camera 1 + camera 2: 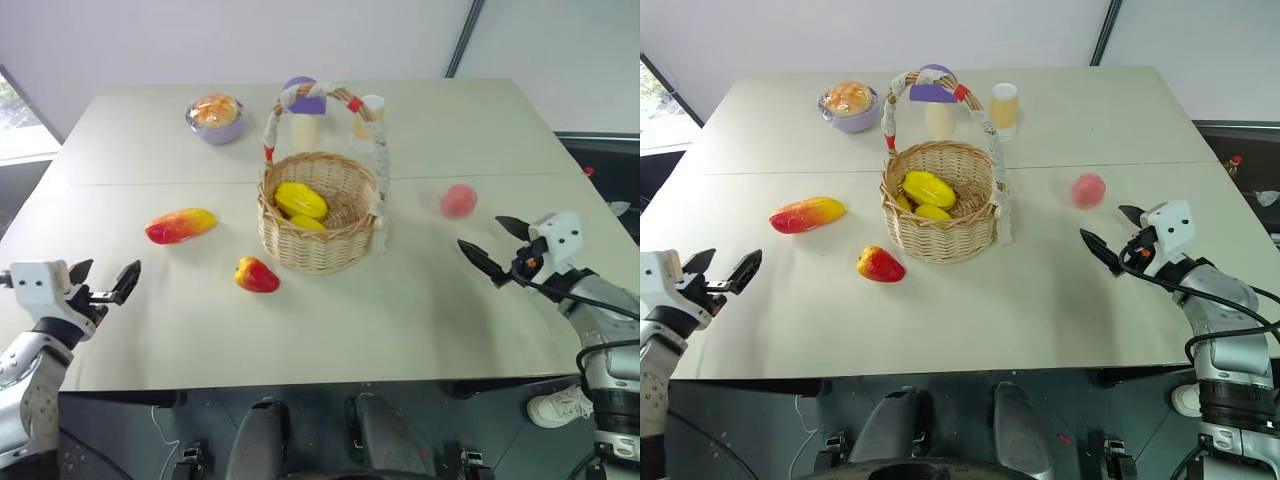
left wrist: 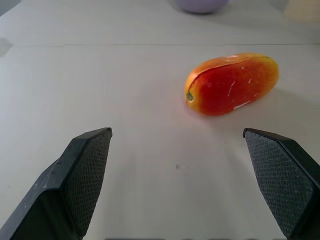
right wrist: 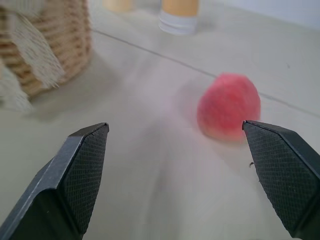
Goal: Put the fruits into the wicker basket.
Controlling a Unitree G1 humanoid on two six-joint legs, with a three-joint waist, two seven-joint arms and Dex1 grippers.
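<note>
Two yellow fruits (image 1: 301,203) lie inside the wicker basket (image 1: 318,243), which stands upright near the middle of the table (image 1: 420,320), its cloth-wrapped handle (image 1: 375,150) arching over the rim. We find three fruits outside it on the tabletop: the elongated red-yellow mango (image 1: 180,225) to the basket's left, the smaller red-yellow fruit (image 1: 256,275) just in front of the basket on its left side, and the pink peach (image 1: 458,200) well apart to the right.

We note the left gripper (image 1: 104,284) at the near left edge of the table, fingers spread wide and empty; in its wrist view the mango (image 2: 231,83) lies ahead of them, untouched. The right gripper (image 1: 496,247) hangs over the right side of the table, jaws likewise released and empty, with the peach (image 3: 229,105) ahead of the fingers and apart from them.

Behind the basket we record a lavender bowl (image 1: 215,118) with orange contents, a purple-capped mushroom (image 1: 304,112) and a small cream-and-orange bottle (image 1: 368,115).
</note>
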